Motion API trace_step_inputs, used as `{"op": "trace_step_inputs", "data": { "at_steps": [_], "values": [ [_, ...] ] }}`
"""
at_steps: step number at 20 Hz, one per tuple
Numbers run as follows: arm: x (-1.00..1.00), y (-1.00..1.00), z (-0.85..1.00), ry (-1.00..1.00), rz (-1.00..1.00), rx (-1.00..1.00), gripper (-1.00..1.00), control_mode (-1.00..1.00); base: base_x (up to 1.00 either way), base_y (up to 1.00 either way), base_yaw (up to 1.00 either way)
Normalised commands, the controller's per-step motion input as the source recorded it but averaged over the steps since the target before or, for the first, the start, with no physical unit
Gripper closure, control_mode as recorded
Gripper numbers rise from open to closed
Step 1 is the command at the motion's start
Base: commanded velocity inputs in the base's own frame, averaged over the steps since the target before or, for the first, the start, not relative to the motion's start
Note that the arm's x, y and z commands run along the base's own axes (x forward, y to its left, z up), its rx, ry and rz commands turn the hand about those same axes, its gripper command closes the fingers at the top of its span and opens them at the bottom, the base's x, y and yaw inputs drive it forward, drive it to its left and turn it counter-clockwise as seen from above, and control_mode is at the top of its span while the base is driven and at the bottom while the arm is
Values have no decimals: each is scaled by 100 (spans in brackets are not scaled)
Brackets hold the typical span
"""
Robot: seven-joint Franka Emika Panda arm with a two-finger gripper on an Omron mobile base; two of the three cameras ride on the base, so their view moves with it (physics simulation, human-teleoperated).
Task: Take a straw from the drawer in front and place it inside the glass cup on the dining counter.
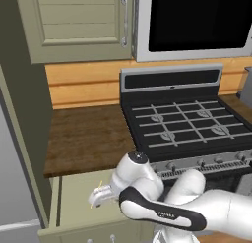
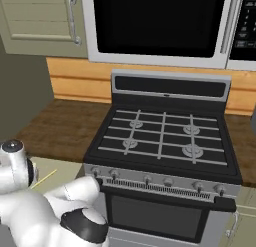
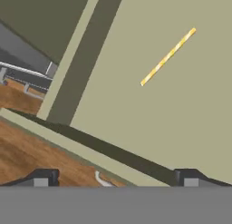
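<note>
Inside flat drawer [image 3: 181,128], thin striped straw [image 3: 168,57]

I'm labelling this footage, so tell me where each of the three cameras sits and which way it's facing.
Left base view: behind the arm on its left, looking forward and down at the worktop, stove and open drawer; the white arm rises at lower right.
Right base view: behind on the right, facing the stove and microwave; the arm is at lower left.
Hand view: on the hand, looking down into the drawer at the straw, open gripper at the bottom.
Shared: both base views show stove and straw.
</note>
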Motion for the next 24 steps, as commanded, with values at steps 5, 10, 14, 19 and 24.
{"op": "trace_step_inputs", "data": {
  "at_steps": [5, 10, 14, 19, 24],
  "values": [
    [97, 0, 9, 41, -32, -11, -100, -100, 0, 0, 0],
    [83, 13, -54, 34, -30, -20, -100, -100, 0, 0, 0],
    [26, 25, -61, 25, -29, -12, -100, -100, 0, 0, 0],
    [16, 28, -54, 7, -33, -13, -100, -100, 0, 0, 0],
    [26, 37, -61, 0, -26, -14, -100, -100, 0, 0, 0]
  ]
}}
